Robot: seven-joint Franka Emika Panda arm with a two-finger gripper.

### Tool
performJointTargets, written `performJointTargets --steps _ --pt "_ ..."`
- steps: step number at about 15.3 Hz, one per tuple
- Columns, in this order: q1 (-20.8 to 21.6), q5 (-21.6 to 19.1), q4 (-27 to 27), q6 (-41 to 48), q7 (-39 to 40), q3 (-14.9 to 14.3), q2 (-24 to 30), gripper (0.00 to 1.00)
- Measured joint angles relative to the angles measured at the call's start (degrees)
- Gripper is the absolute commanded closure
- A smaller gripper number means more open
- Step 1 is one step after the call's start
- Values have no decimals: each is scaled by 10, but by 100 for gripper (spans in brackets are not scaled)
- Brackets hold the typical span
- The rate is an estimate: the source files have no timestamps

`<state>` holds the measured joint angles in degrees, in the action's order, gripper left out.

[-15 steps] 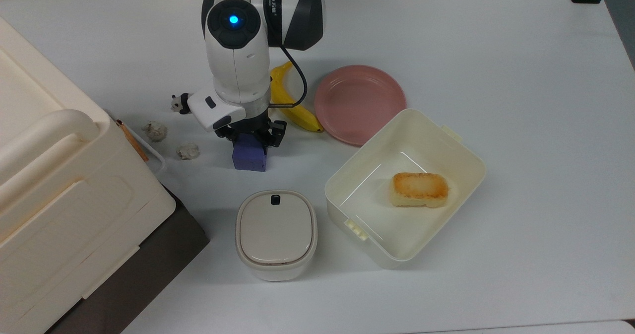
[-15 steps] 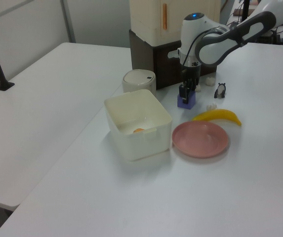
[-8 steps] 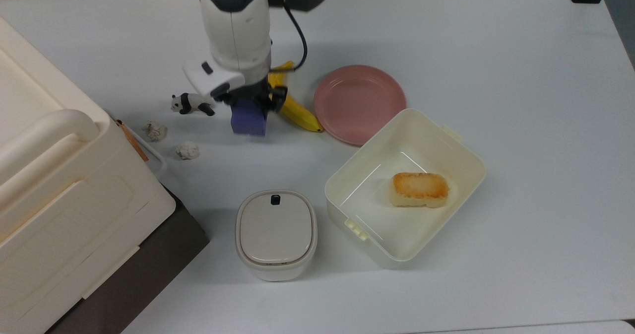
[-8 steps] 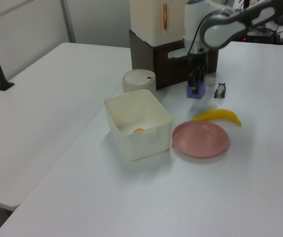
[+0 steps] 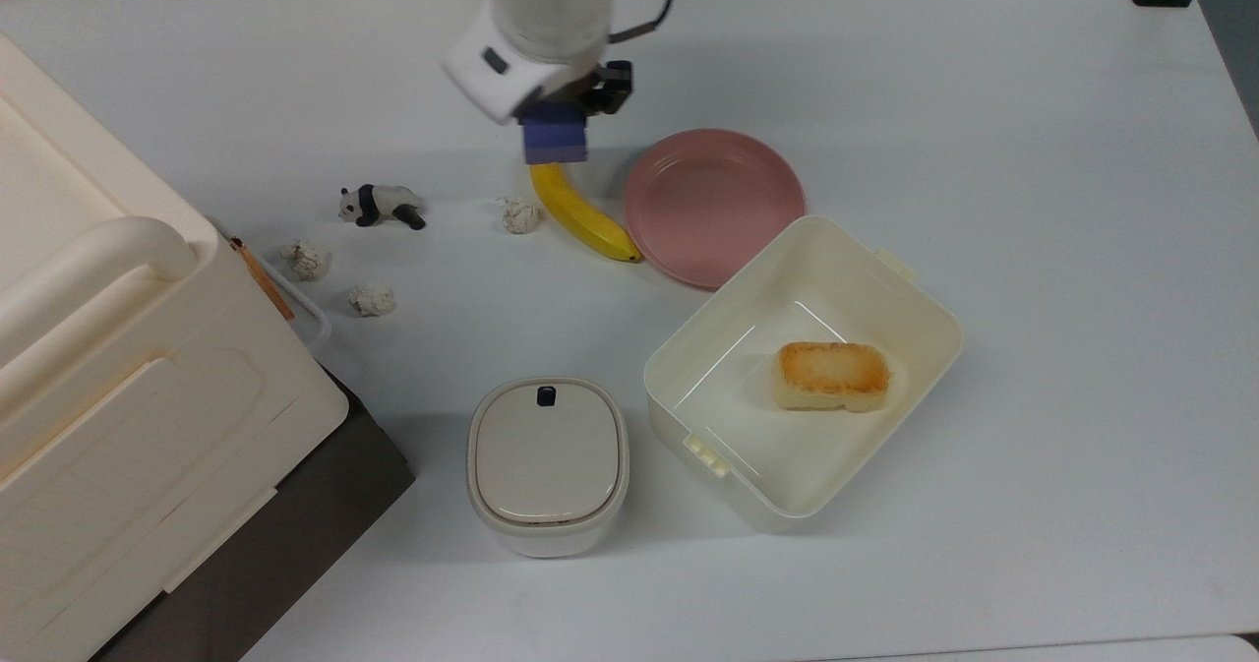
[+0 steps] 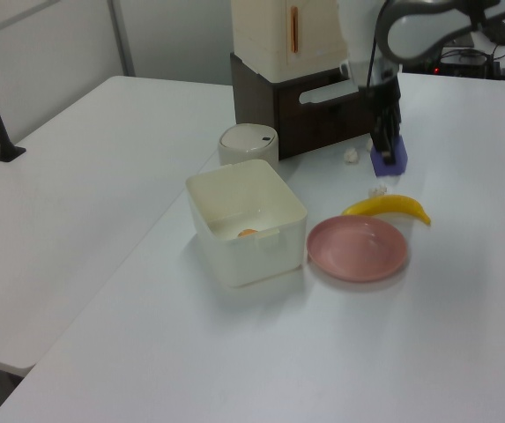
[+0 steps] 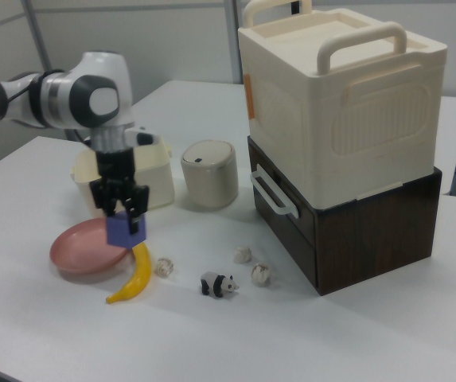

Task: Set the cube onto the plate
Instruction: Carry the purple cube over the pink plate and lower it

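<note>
Top view: my gripper [image 5: 557, 111] is clenched on the cube [image 5: 554, 140], airborne above the banana [image 5: 583, 213]; I carry it toward the top view's right, over the plate [image 5: 714, 204], before lowering

Left view: the white table [image 6: 234, 352] is broad, another alongside

Right view: cube [image 7: 125, 230] hangs above the banana's near end, stacked bins [image 7: 343, 143] beyond

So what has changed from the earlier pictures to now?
The gripper, shut on the cube, lifted it off the table and carried it toward the top view's upper right; it now hangs over the banana's upper end, not yet above the plate. A crumpled ball that the arm hid now shows. Tub, bread and panda stayed put.
</note>
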<state>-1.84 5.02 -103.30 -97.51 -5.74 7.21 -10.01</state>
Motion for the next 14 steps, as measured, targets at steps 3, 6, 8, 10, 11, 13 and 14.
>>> performJointTargets --steps 3,6,8,10,11,13,14 --pt "14 0 -42 -27 -121 55 -3 100" --pt "36 0 -67 -96 -310 75 -7 100" --pt "40 0 -73 -128 -383 77 -9 100" --pt "42 0 -73 -152 -460 76 -12 100" --pt "42 0 -73 -160 -486 77 -12 75" --pt "41 0 -73 -168 -524 76 -13 0" --pt "39 -2 -73 -168 -537 76 -14 0"
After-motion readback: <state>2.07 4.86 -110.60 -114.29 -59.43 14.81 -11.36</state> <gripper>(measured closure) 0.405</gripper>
